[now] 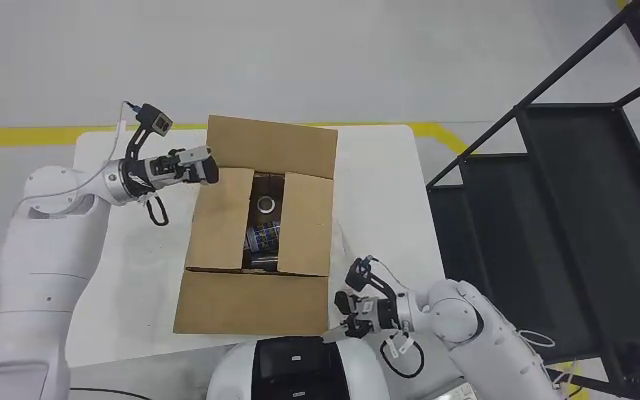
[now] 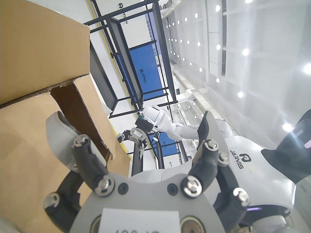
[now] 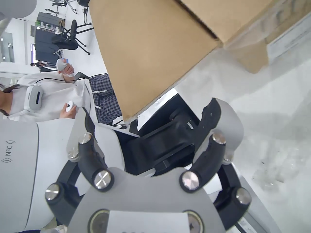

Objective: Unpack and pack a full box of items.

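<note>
Looking down from above, the top view places the cardboard box (image 1: 250, 300) at the middle of the white table (image 1: 385, 170). Its far flap at 12 o'clock and near flap at 6 o'clock lie spread outward, while the side flaps at 9 and 3 o'clock leave a narrow dark gap between them. Within that gap a round dark-topped item (image 1: 265, 204) sits toward 12 o'clock, and a blue-and-white labelled item (image 1: 262, 237) lies just beside it toward 6 o'clock; deeper contents are too shadowed to tell. The left gripper (image 1: 210, 166) is at about 11 o'clock from the box centre, just beside the far corner of the 9 o'clock flap, its fingers spread apart and holding nothing. The left wrist view shows one finger (image 2: 58, 127) close to the cardboard edge, though contact cannot be judged. The right gripper (image 1: 345, 303) is at about 4 o'clock, just beside the corner of the 6 o'clock flap, likewise spread wide and empty. Black steps (image 1: 540, 200) stand off the table at 3 o'clock, and a yellow floor line (image 1: 40, 135) runs along its far edge.
</note>
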`<state>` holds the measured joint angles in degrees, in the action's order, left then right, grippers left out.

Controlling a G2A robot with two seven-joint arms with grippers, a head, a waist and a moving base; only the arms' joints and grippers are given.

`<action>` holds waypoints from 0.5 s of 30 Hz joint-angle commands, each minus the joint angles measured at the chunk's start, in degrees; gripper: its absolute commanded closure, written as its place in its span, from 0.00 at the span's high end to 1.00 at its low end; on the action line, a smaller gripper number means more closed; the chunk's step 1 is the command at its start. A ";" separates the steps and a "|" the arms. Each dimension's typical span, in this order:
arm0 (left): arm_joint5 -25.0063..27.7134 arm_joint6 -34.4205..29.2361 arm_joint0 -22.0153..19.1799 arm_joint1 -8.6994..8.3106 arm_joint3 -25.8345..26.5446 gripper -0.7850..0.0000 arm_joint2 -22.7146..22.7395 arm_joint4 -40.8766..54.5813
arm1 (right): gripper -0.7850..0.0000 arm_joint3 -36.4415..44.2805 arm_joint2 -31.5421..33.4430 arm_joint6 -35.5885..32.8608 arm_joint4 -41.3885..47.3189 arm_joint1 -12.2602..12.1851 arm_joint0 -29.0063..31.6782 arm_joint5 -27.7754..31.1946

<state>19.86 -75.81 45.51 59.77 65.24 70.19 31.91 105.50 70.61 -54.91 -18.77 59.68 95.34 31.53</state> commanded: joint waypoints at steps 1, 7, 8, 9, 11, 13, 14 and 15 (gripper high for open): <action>0.05 0.77 0.34 -0.11 0.07 1.00 0.33 -0.40 | 1.00 -0.93 -1.71 -0.94 2.75 0.09 -0.92 0.02; -0.01 1.64 1.47 -0.45 0.97 1.00 1.31 -0.75 | 1.00 -3.74 -4.17 -4.04 13.86 0.04 -3.60 3.81; -0.07 1.77 1.63 -0.51 1.20 1.00 1.48 -0.85 | 1.00 -3.79 -4.15 -4.26 16.02 -0.02 -3.81 4.49; -0.11 1.89 1.79 -0.57 1.46 1.00 1.64 -0.89 | 1.00 -3.91 -4.13 -4.65 18.53 -0.10 -3.99 5.32; -0.25 2.04 2.07 -0.67 2.12 1.00 1.90 -0.98 | 1.00 -4.46 -3.44 -5.61 21.99 -0.35 -4.71 6.32; -0.35 2.15 2.36 -0.76 2.95 1.00 2.09 -1.07 | 1.00 -4.82 -2.68 -6.35 24.66 -0.59 -5.50 7.03; -0.36 2.14 2.49 -0.80 3.39 1.00 2.21 -1.04 | 1.00 -4.91 -1.76 -6.05 24.06 -0.73 -6.18 6.97; -0.43 2.06 2.64 -0.85 3.81 1.00 2.32 -0.99 | 1.00 -4.58 -1.36 -5.55 23.81 -0.80 -6.54 6.75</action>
<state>19.48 -73.66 47.98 58.97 68.55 72.39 30.85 100.66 68.60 -61.00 5.77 58.97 89.32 38.55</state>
